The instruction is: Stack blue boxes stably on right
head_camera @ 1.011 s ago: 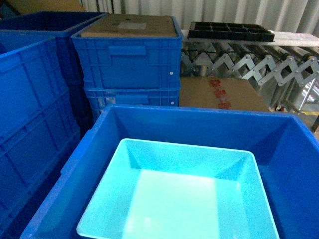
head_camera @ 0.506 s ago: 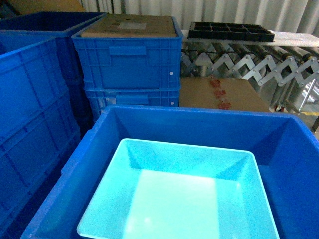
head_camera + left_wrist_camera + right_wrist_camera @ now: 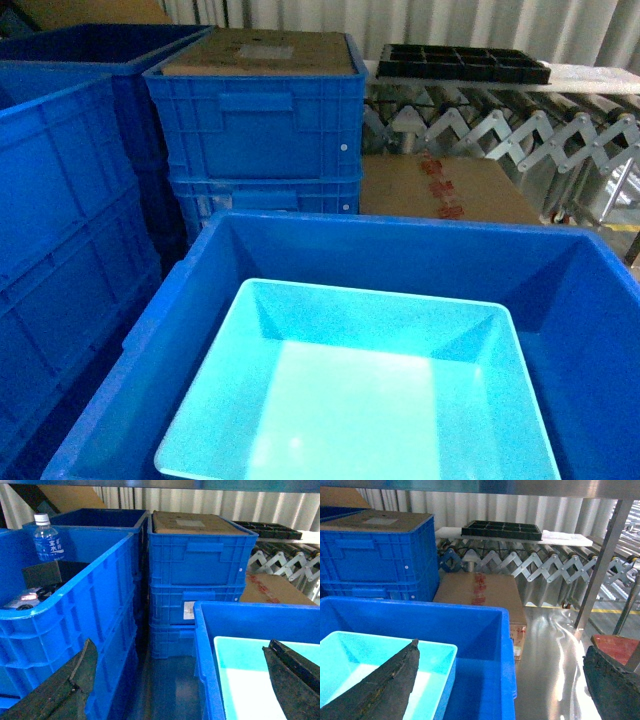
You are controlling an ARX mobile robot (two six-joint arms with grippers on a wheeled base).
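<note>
Head view first: one light turquoise tub (image 3: 360, 400) sits inside a big dark blue bin (image 3: 400, 250) right in front of me, tucked toward the bin's left wall, with bare blue floor showing on its right side. Behind the bin is a stack of ribbed blue crates (image 3: 258, 140) with a cardboard sheet (image 3: 262, 52) lying on top, more tall crates along the left edge, a cardboard carton (image 3: 445, 188) to the right of the stack, and an accordion roller conveyor (image 3: 500, 135) carrying a black compartment tray (image 3: 465, 63). Neither of my grippers shows up in this view. Left wrist view: my left gripper (image 3: 182, 680) has its fingers spread wide apart, gripping nothing, one finger low in front of the tall left crate and the other over the turquoise tub's corner (image 3: 240, 675). That tall crate (image 3: 75, 610) holds a water bottle (image 3: 48, 537) and some dark stuff I can't make out. Right wrist view: my right gripper (image 3: 500, 685) is spread wide too, nothing between the fingers, one finger over the tub (image 3: 380, 655) and the other way out over the shiny floor (image 3: 555, 650) to the right of the bin. The carton, conveyor and black tray sit behind.
</note>
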